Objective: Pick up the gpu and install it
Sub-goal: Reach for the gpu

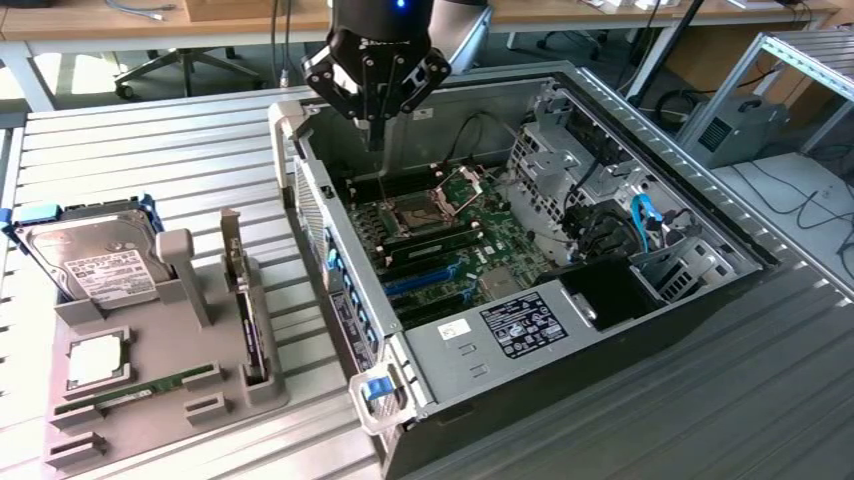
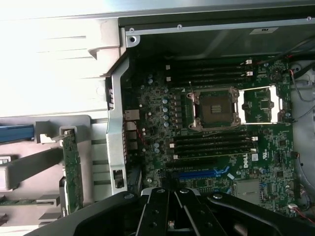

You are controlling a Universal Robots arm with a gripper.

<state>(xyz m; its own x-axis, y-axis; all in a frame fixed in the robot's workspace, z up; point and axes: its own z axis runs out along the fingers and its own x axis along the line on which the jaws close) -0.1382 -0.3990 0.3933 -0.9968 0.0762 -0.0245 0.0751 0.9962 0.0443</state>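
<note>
Gripper (image 1: 375,138) hangs over the open case (image 1: 447,350), fingers pressed together, holding nothing. Gpu (image 1: 240,300) stands on edge in the rack (image 1: 160,400), well off to its side and lower. Judged light, stiff and fragile; best held by the upper board edge.

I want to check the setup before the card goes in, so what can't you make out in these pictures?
- gpu: exterior view, it stands edge-on in the holder, so both faces are hidden.
- Motherboard: wrist view, the end effector covers a strip along one edge.
- Hard drive: exterior view, the label print is too small to read.
</note>
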